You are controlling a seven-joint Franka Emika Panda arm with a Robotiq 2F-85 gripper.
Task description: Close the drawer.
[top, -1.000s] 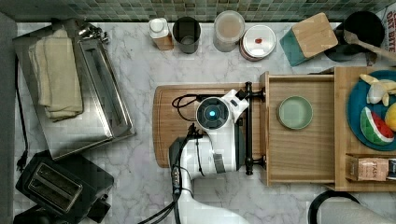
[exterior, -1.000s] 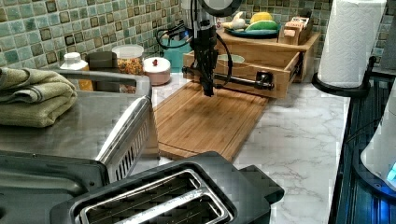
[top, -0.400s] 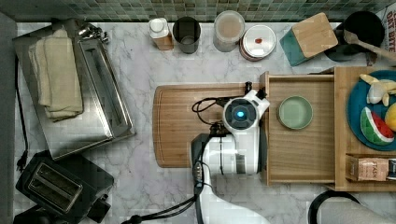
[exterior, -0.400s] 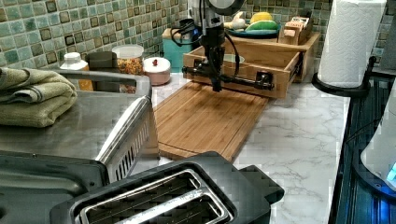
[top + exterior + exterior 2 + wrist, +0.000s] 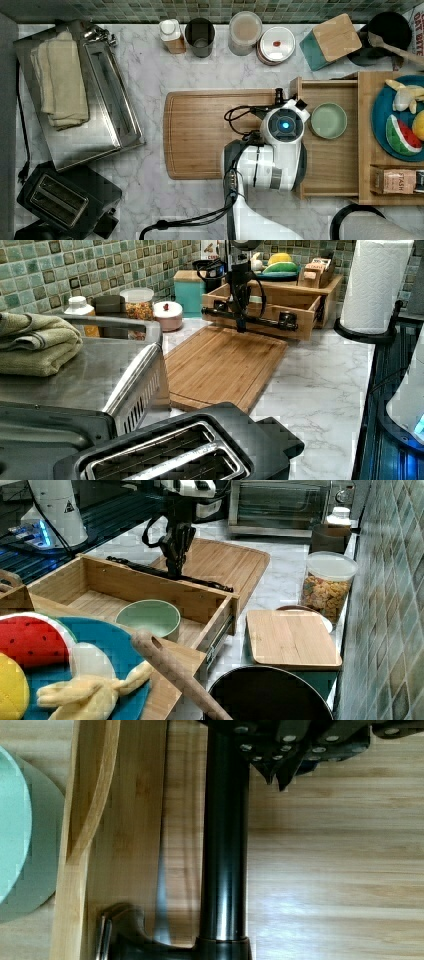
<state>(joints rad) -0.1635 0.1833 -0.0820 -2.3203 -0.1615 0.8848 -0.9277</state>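
Note:
The drawer [image 5: 330, 165] is a light-wood box standing pulled out at the top view's right, with a pale green bowl [image 5: 328, 120] inside. A black bar handle [image 5: 225, 845] runs across its front. My gripper [image 5: 279, 779] is shut, its tips together and empty, right against the handle on the cutting-board side. In the left view the gripper [image 5: 241, 327] hangs straight down in front of the handle [image 5: 270, 322]. In the right view the gripper [image 5: 175, 570] stands at the drawer front [image 5: 150, 587]. From above, the wrist [image 5: 285, 125] hides the fingers.
A bamboo cutting board [image 5: 215, 132] lies flat before the drawer. A toaster oven [image 5: 100, 115] with a towel and a black toaster [image 5: 60, 200] stand at the top view's left. Jars [image 5: 245, 30] and a teal box [image 5: 332, 40] line the back. A fruit plate [image 5: 400, 120] tops the cabinet.
The arm moved to the top view's right, from over the cutting board to the drawer handle. The drawer front seems to have slid slightly inward.

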